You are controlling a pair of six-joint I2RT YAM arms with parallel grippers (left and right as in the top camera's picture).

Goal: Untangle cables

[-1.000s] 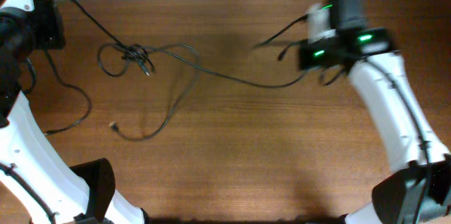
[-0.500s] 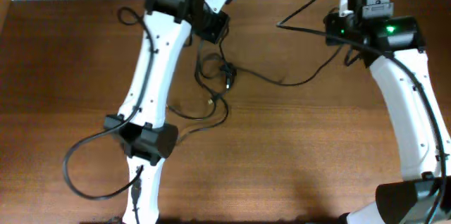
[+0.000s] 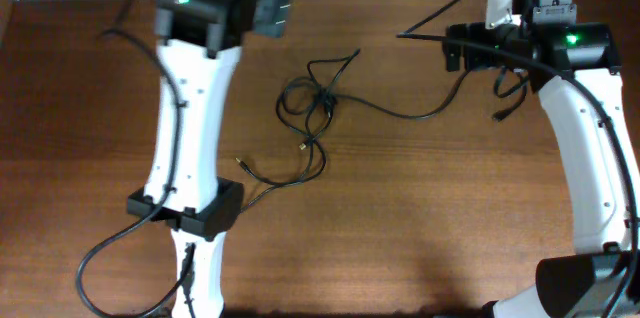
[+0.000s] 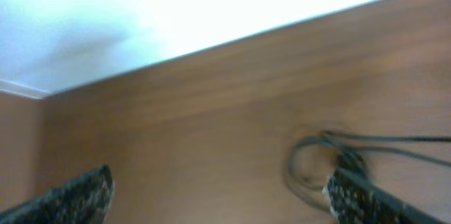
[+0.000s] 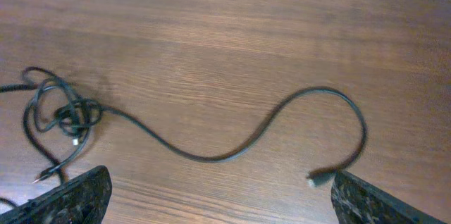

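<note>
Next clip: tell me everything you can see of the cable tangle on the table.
The cable tangle is thin black cord, knotted in small overlapping loops, lying flat on the wooden table. One long strand leaves the knot in an S-curve and ends in a small dark plug. Shorter loose ends trail from it, two with small light tips. Nothing grips it; only the table touches it.

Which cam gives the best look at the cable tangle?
Overhead: the knot shows unblocked, though the arms hide parts of its trailing strands. Right wrist catches it sharp but at the frame's left edge, strands cut off. Left wrist shows it blurred, partly behind a finger.
</note>
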